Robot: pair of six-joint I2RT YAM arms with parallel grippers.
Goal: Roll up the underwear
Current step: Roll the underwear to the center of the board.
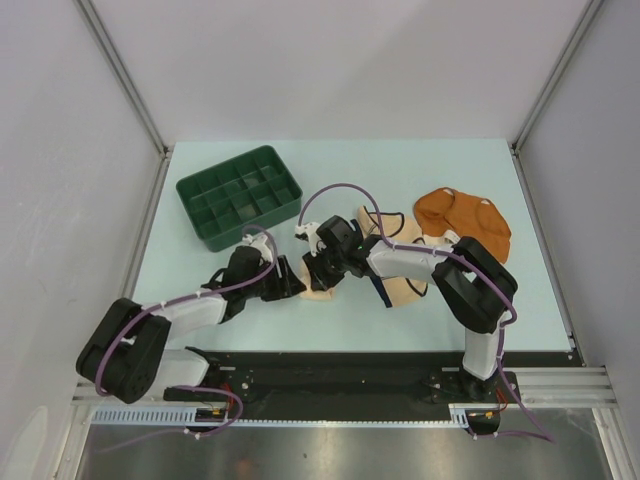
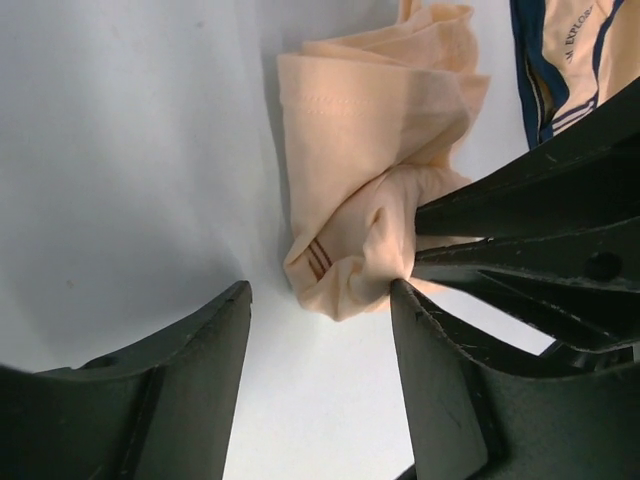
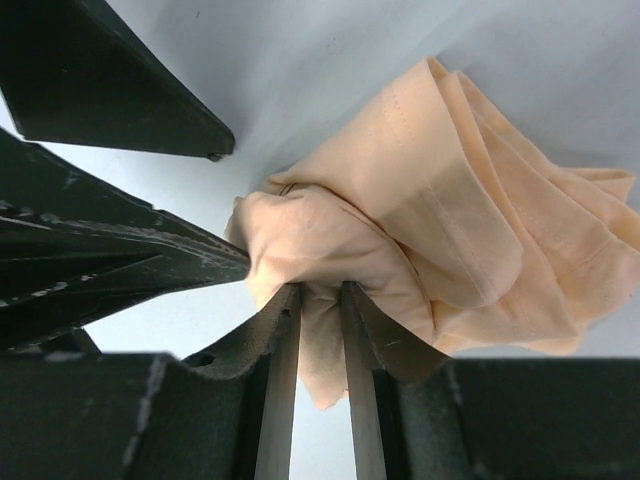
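At table centre: peach garment [image 3: 450, 230], bunched and only part rolled, is pinched in the narrow right gripper [image 3: 318, 290]; left gripper [image 2: 320, 290] is spread wide, nothing held. Cream garment [image 1: 405, 285] and rust-orange garment [image 1: 465, 220] are left unrolled at right.

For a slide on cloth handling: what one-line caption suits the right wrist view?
Right gripper pinching a bunched fold of the pale peach underwear, the open left gripper close alongside.

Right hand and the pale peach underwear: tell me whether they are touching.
Touching. The right wrist view shows the right hand pinching a fold of the pale peach underwear, with no gap between them.
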